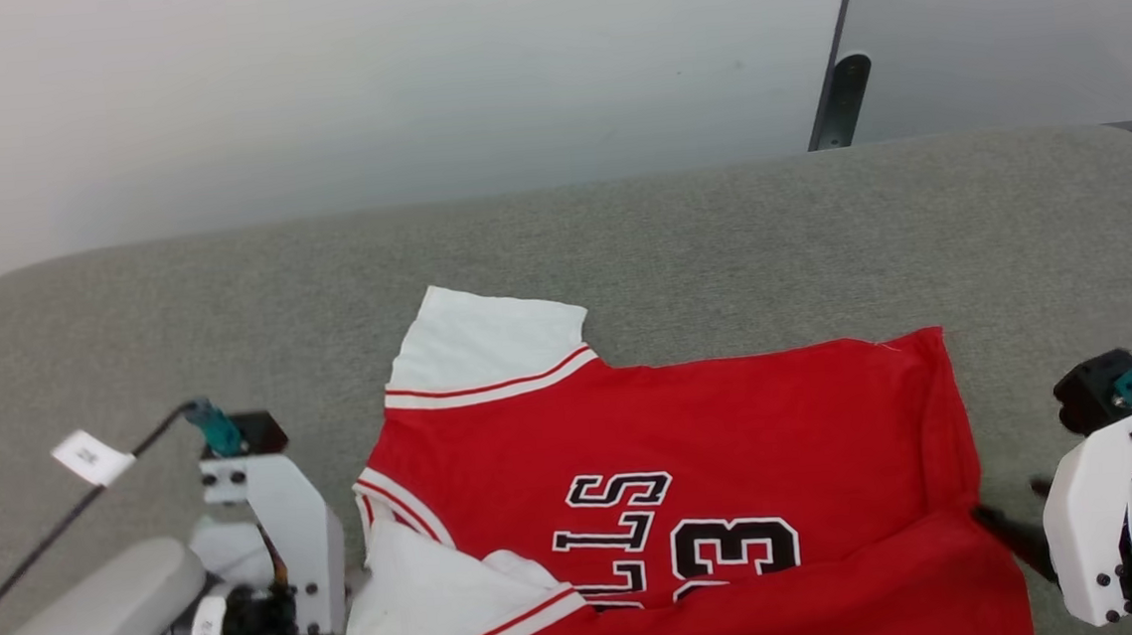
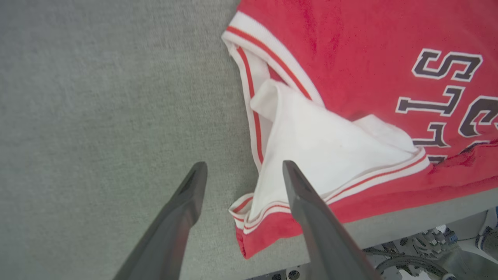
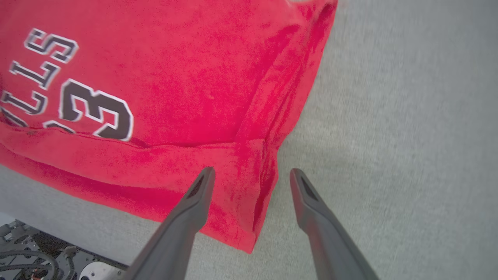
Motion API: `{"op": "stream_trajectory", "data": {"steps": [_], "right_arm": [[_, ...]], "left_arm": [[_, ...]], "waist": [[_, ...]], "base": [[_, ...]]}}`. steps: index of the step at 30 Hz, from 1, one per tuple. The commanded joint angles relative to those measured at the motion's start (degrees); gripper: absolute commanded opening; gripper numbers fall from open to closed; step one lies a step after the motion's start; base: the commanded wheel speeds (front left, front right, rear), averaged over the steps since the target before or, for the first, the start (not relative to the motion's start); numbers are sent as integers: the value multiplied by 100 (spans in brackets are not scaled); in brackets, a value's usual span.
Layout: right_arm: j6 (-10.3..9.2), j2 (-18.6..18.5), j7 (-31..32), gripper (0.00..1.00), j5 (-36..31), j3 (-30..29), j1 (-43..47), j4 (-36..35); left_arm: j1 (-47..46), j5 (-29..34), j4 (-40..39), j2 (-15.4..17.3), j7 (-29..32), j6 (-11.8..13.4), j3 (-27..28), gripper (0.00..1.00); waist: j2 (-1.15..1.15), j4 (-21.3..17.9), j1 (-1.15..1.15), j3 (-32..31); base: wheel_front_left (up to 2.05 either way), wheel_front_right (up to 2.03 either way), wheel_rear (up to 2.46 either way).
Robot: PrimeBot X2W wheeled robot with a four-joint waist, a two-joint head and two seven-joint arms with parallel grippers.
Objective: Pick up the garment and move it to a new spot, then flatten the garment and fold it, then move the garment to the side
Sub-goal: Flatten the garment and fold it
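The left gripper (image 2: 244, 165) is held with jaws apart, empty, at the rumpled white sleeve (image 2: 323, 147), which is already folded in over the shirt. The garment (image 1: 732, 415) is partly folded on the counter (image 1: 720, 237). The right gripper (image 3: 253, 170) is held, jaws likewise apart, over its side hem (image 3: 266, 175).

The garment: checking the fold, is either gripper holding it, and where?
Nothing is held. The left gripper and right gripper are open; the garment lies on the grey surface.
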Motion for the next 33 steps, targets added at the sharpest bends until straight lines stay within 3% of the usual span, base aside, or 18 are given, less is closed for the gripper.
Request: {"op": "stream_trajectory", "data": {"steps": [1, 4, 7, 11, 16, 22, 29, 33], "right_arm": [[-3, -52, -342, 100, -65, 30, 86, -212], [-3, -199, -1344, 100, -373, 132, 181, -603], [-3, -106, -2627, 100, -830, 54, 235, -776], [-5, 160, -4210, 100, -1719, -217, 314, -829], [-3, 808, -5596, 100, -2603, -667, 500, -765], [-4, 1337, -6133, 100, -3014, -797, 581, -852], [-4, 1553, -6214, 100, -3037, -759, 405, -1228], [-3, 1667, -6227, 100, -2981, -760, 366, -1366]], "left_arm": [[-80, 104, -83, 52, -88, -49, 32, 100], [-234, 321, -218, 108, -480, -156, 169, 100], [-345, 577, -188, 101, -921, -336, 237, 100], [-562, 876, 3, 10, -1524, -583, 365, 100], [-839, 1153, 366, -182, -2129, -905, 471, 100], [-1359, 1340, 1004, -329, -2250, -1395, 472, 100], [-2252, 1273, 1983, -297, -1411, -2021, 427, 100], [-2729, 1230, 2541, -255, -824, -2254, 385, 100]], "waist": [[0, -43, 0, -15], [0, -117, 0, 0], [0, -212, 0, 40], [0, -355, 0, 118], [0, -567, 0, 291], [0, -861, 0, 620], [0, -1312, 0, 1226], [0, -1550, 0, 1585]], "base": [[0, 0, 0], [0, 0, 0], [0, 0, 0], [0, 0, 0], [0, 0, 0], [0, 0, 0], [0, 0, 0], [0, 0, 0]]}}
